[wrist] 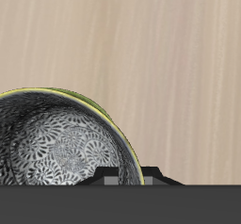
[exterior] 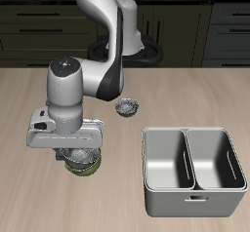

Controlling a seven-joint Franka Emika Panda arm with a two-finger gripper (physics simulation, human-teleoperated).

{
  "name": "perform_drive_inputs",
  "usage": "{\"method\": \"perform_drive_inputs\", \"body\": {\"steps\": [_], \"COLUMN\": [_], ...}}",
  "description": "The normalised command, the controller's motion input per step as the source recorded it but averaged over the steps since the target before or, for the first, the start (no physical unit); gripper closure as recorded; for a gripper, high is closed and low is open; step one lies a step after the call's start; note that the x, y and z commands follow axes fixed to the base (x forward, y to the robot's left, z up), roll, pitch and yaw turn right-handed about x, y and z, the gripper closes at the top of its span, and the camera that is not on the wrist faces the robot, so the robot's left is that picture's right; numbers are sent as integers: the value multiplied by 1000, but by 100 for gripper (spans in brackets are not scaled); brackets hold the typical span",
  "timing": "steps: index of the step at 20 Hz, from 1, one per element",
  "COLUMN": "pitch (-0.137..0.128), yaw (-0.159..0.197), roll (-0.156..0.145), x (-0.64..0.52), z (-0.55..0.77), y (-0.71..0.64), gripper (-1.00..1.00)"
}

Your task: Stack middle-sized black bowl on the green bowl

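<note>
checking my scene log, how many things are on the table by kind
green bowl: 1
black bowls: 2 (middle-sized black bowl sitting inside the green bowl, small black bowl farther back)
metal bin: 1
total: 4

The arm (exterior: 73,119) hides part of both nested bowls (exterior: 81,161); jaw tips can be seen.
</note>
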Motion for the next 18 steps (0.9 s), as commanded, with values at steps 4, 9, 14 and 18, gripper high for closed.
{"method": "perform_drive_inputs", "body": {"steps": [4,9,14,18], "pitch": [9,4,-58,-3], "yaw": [84,-1,20,-17], "roll": [-86,5,45,6], "x": [-80,-160,-300,-268], "z": [-140,117,391,287], "y": [142,120,214,67], "gripper": [-100,-100,-100,-100]}}
